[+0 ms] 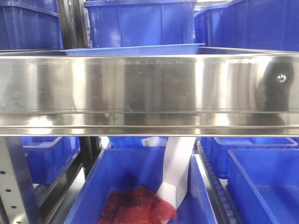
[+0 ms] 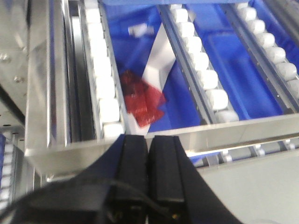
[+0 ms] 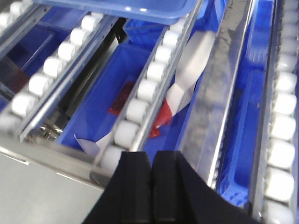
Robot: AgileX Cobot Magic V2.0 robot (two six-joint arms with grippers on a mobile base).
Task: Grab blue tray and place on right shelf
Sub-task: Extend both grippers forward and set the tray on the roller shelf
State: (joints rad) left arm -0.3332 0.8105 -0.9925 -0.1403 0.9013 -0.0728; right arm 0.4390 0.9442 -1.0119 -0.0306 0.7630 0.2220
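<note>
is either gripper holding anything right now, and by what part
Nothing is held: both the left gripper and right gripper are shut and empty. The blue tray rests on the shelf.

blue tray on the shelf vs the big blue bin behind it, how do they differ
The blue tray is shallow, with only a thin flared edge showing above the shelf's steel rail; the blue bin is deep, with tall walls. The tray is a lighter, paler blue; the bin is darker and more saturated. The tray sits at the front by the rail; the bin stands behind it. Both are blue plastic on the same level.
</note>
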